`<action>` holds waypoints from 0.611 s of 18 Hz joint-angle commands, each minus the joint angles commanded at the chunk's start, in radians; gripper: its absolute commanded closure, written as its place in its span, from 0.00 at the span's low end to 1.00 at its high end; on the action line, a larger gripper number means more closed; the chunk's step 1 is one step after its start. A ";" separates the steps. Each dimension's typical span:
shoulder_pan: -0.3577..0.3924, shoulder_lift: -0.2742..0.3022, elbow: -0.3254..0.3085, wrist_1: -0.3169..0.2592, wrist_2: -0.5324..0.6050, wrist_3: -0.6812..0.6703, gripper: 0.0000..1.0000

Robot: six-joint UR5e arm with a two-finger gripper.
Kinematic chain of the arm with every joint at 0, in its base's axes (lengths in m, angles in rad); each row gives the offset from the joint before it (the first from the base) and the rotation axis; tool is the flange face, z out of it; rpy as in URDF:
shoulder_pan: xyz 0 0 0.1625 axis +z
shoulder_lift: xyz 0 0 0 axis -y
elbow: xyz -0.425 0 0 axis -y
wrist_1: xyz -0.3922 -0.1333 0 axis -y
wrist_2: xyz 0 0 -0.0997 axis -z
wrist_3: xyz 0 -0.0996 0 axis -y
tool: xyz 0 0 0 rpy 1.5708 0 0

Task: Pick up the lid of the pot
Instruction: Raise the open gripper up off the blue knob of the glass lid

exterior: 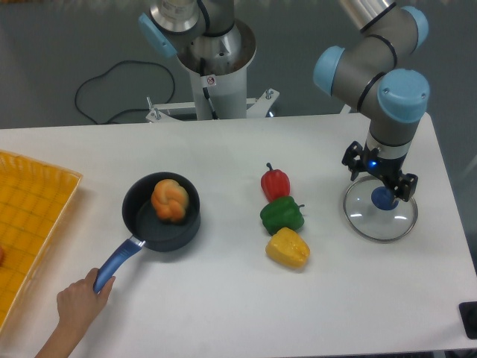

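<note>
At the left edge of your view you have a yellow-orange surface. Beside it, from the bottom, a hand meets the free end of the blue handle of a black pot, which sits toward the left side of the white table with a rounded orange-brown item inside. Your gripper points down at the table's far side, well apart from the lid; you cannot tell from this view whether its fingers are spread or together. Next you find a red pepper, a green pepper and a yellow pepper, running in a slanting row toward the near edge. Your pot lid, clear with a blue knob, lies knob up near the table's right edge; a standing figure in blue shorts overlaps its far rim in your view.
</note>
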 joint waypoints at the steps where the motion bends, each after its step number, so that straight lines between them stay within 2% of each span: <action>1: 0.002 -0.002 0.000 -0.002 0.000 0.011 0.00; 4: 0.011 -0.002 -0.002 -0.005 -0.002 0.037 0.00; 7: 0.047 0.002 -0.020 -0.009 -0.058 0.113 0.00; 11: 0.093 -0.002 -0.035 0.000 -0.054 0.107 0.00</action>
